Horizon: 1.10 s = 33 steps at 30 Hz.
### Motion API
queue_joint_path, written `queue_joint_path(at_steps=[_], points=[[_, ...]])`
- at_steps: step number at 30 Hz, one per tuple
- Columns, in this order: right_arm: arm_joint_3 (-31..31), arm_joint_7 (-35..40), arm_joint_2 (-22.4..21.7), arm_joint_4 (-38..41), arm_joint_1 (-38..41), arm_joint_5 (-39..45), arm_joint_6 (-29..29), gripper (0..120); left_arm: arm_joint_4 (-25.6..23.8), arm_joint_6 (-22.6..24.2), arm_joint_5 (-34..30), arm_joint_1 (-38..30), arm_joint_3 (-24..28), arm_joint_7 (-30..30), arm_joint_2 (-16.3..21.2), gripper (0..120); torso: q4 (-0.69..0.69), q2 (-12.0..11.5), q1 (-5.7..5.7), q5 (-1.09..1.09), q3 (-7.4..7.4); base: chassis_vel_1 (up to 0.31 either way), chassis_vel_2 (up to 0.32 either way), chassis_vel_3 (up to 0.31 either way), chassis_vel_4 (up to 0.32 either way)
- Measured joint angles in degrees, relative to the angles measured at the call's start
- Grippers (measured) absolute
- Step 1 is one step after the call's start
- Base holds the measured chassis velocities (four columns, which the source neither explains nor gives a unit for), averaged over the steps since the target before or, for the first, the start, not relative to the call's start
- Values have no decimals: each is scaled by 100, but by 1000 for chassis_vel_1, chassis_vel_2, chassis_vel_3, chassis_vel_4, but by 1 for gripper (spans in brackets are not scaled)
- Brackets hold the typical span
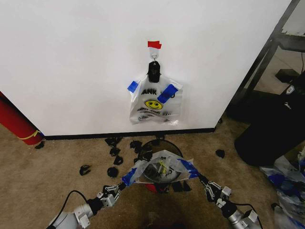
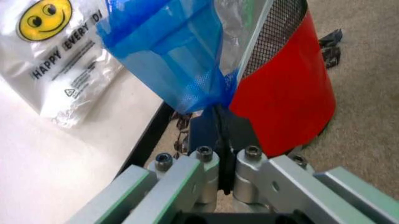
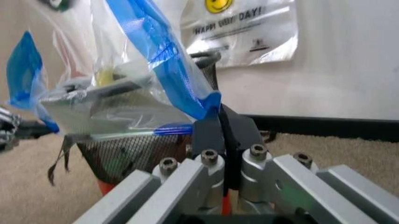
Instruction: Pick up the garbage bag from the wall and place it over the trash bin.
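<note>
The garbage bag (image 1: 161, 168) is stretched open over the trash bin (image 1: 159, 151) on the carpet, near the wall (image 1: 71, 67). The left tool (image 1: 122, 186) is clamped on the bag's left blue-taped corner, jaws pressed together on the plastic. The right tool (image 1: 202, 179) is clamped likewise on the right blue-taped corner. A second smiley bag (image 1: 153, 102) hangs flat on the wall from a black clip (image 1: 153, 70) beneath red tape (image 1: 154, 45). Black scraps (image 1: 114, 151) lie scattered around the bin.

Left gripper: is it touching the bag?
Touching. In the left wrist view, the left gripper has its jaws shut on a blue tape patch of the bag, beside the bin.
</note>
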Motion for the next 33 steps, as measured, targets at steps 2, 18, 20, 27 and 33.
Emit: queue_joint_path(at_steps=[2, 18, 20, 27, 33], points=[[9, 31, -47, 171, -88, -99, 2, 0, -151, 0, -229, 118, -55, 212, 83, 10, 0, 0, 0, 0, 0, 0, 0, 0, 0], [915, -1365, -658, 1416, -861, -535, 74, 48, -1968, -7, -1867, 936, -804, 2603, 492, 64, 0, 0, 0, 0, 0, 0, 0, 0, 0], [1022, -1492, -675, 1554, -936, -524, 65, 52, -2092, -8, -1983, 959, -892, 2745, 532, 73, -1, 0, 0, 0, 0, 0, 0, 0, 0], [1513, -1615, -694, 2573, -1228, -19, -45, 78, -2742, 222, -3036, 925, -1364, 3149, 867, 97, 1, 0, 0, 1, 0, 0, 0, 0, 0], [1358, 561, -479, 3528, -1032, 44, 106, 99, -2961, 1528, -4104, 55, -841, 2441, 1087, 100, -1, 0, 0, 0, 0, 0, 0, 0, 0]])
